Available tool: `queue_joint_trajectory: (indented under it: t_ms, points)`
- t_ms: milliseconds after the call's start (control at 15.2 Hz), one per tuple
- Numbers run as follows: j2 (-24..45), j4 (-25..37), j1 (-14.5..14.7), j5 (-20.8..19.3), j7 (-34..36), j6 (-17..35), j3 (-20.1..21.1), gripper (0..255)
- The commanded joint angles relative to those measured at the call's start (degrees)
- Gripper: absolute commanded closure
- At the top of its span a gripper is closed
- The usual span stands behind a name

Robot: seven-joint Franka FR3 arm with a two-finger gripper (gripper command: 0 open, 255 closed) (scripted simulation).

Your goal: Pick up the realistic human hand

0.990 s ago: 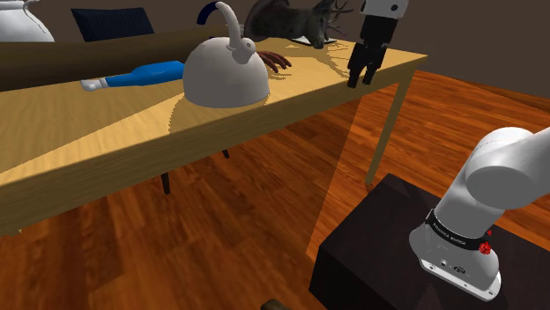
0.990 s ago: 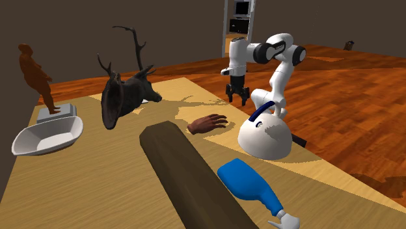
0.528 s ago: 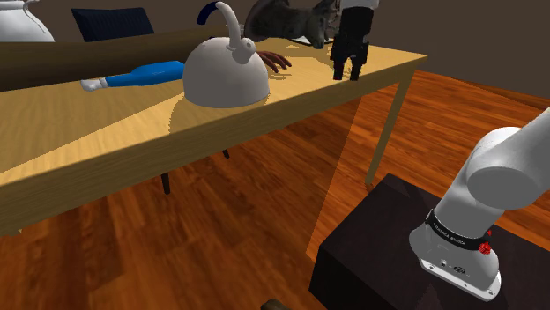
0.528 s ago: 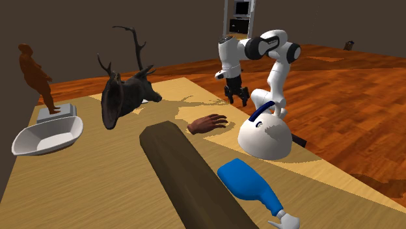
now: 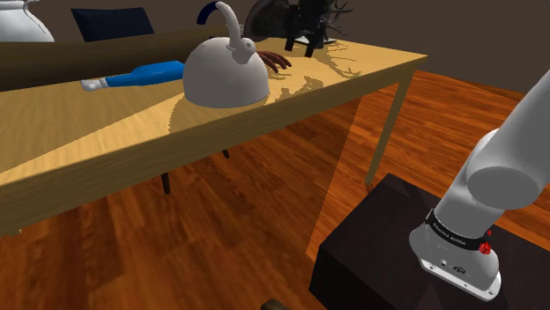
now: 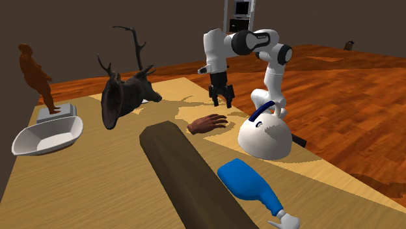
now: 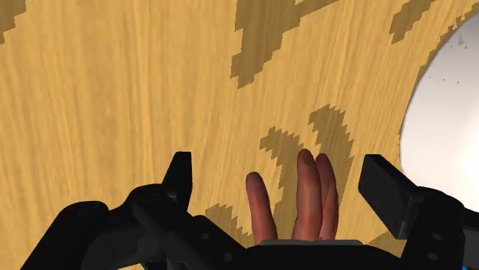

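The human hand (image 6: 208,123) is brown and lies flat on the wooden table (image 6: 117,188), between the deer head and the white kettle. Its fingers (image 5: 278,62) peek out from behind the kettle in the shoulder view. My black gripper (image 6: 220,101) hangs open just above the table, a little beyond the hand's fingertips, touching nothing. In the shoulder view the gripper (image 5: 298,46) stands to the right of the hand. Looking along the gripper (image 7: 282,184), three brown fingertips (image 7: 305,195) lie on the wood between my two spread fingers.
A white kettle (image 6: 263,136) with a blue handle sits close beside the hand. A dark antlered deer head (image 6: 127,94), a long brown log (image 6: 189,175), a blue bottle (image 6: 250,185), a white bowl (image 6: 45,136) and a brown figurine (image 6: 36,75) share the table.
The arm has swung from the table's corner toward the hand, leftward in the shoulder view. The gripper has stayed open and now hovers over the fingertips.
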Motion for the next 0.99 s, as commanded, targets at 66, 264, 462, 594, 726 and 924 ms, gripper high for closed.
queue_joint_trajectory:
  t_ms: [66, 264, 462, 594, 726, 924]
  points:
    - [7.4, 10.1, 0.0, 2.1, 1.1, -2.4, -0.3, 0]
    - [15.2, 21.5, -0.2, 4.3, 2.7, -5.8, -0.3, 0]
    - [14.2, 17.9, -0.1, 4.2, 1.9, -3.3, -0.2, 0]
    - [13.7, 15.7, 0.0, 4.2, 1.3, -1.6, -0.2, 0]
    - [13.2, 13.5, 0.0, 4.2, 0.8, 0.0, -0.2, 0]
    - [13.1, 12.9, 0.1, 4.2, 0.6, 0.4, -0.2, 0]
